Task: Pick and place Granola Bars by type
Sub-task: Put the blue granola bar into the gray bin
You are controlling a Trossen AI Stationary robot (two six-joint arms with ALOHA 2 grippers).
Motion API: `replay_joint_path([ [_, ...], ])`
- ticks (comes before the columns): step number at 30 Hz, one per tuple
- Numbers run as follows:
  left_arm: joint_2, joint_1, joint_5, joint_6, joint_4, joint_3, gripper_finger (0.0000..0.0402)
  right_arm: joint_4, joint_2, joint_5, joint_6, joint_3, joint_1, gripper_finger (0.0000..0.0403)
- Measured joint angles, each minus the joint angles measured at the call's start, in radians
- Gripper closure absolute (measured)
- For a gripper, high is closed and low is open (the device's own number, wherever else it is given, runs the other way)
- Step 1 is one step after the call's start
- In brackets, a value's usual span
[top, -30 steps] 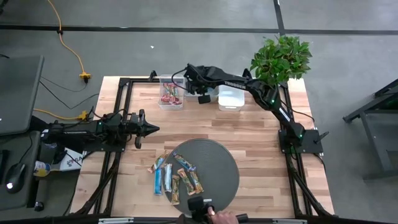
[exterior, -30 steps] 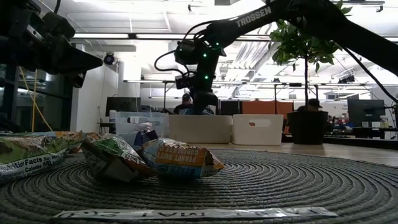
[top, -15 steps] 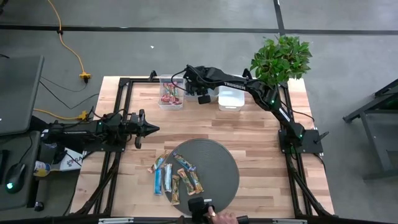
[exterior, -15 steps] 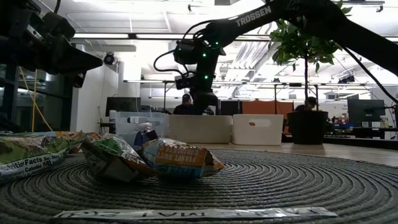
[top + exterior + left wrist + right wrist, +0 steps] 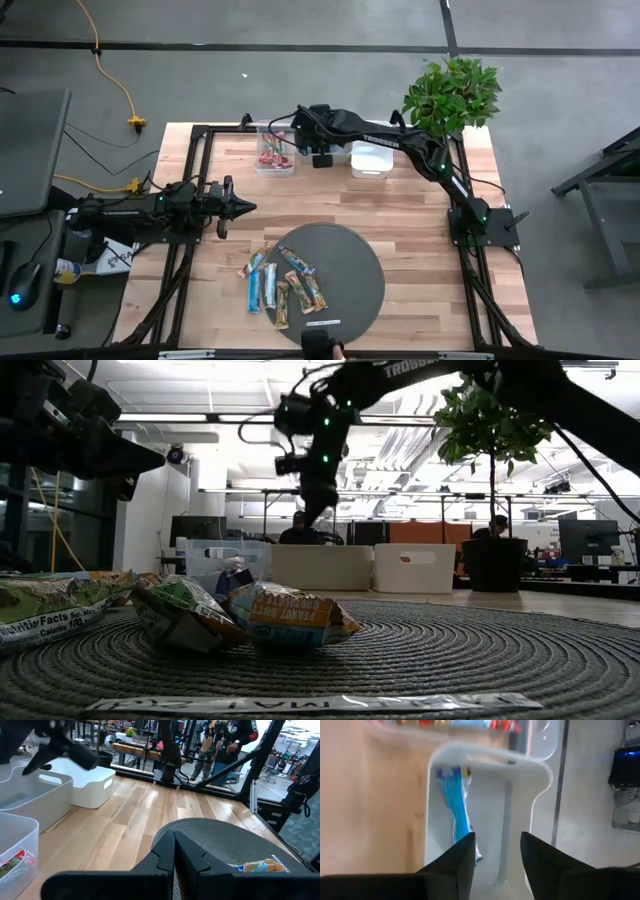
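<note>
Rising since the earlier frame, the right gripper (image 5: 496,851) now hangs above the white plastic bin (image 5: 540,770), fingers parted and empty; a slim blue foil-wrapped granola bar (image 5: 457,805) lies inside. Remaining mixed-colour foil granola bars (image 5: 283,282) sit on the round grey woven mat (image 5: 350,265). Left gripper (image 5: 240,206) waits closed, beside the mat. Best next: clear the bin rim, then approach one bar squarely. "TROSSEN" reads on the arm; some wrapper print is legible.

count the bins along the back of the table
3: clear bin with red-wrapped bars, middle bin under the right arm, white bin nearest the plant.
</note>
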State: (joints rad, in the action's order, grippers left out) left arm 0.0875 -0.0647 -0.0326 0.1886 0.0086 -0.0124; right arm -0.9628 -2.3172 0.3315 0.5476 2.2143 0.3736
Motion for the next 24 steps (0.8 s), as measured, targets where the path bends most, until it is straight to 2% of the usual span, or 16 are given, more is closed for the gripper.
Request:
replay_joint_path([
  [5, 0.000, 0.000, 0.000, 0.000, 0.000, 0.000, 0.0401, -0.022, 0.064, -0.065, -0.257, 0.000, -0.038, 0.0262],
  [10, 0.000, 0.000, 0.000, 0.000, 0.000, 0.000, 0.0401, -0.038, 0.107, -0.222, -0.531, 0.000, -0.089, 0.0262],
  [17, 0.000, 0.000, 0.000, 0.000, 0.000, 0.000, 0.0401, -0.005, 0.122, -0.396, -0.675, 0.000, -0.202, 0.0262],
  [24, 0.000, 0.000, 0.000, 0.000, 0.000, 0.000, 0.0401, -0.024, 0.122, -0.410, -0.816, 0.000, -0.321, 0.0263],
])
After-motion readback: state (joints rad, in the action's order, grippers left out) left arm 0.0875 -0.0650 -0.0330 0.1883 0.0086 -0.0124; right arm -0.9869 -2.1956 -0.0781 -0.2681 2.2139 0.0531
